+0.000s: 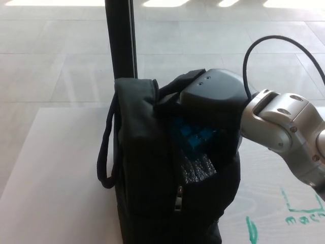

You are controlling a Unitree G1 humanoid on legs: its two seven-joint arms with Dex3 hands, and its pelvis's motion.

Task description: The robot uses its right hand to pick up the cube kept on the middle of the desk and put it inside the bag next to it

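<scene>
- Head view: the right hand [210, 109] is pushed down into the mouth of the bag [147, 173], and the cube [192, 136] sits just beneath it, inside the opening.
- The fingers are buried in the bag, so I cannot tell whether they grip the cube or have let go.
- The left hand does not show.
- Risk: if the hand lifts with the cube caught in it, the cube comes back out.
- Risk: the bag stands upright and soft on the desk [56, 173]; a finger snagging the rim beside the hand could drag or topple it.
- The cube shows only as a bright blue, patchy-looking patch under the hand, against dark lining; its edges are hidden.
</scene>
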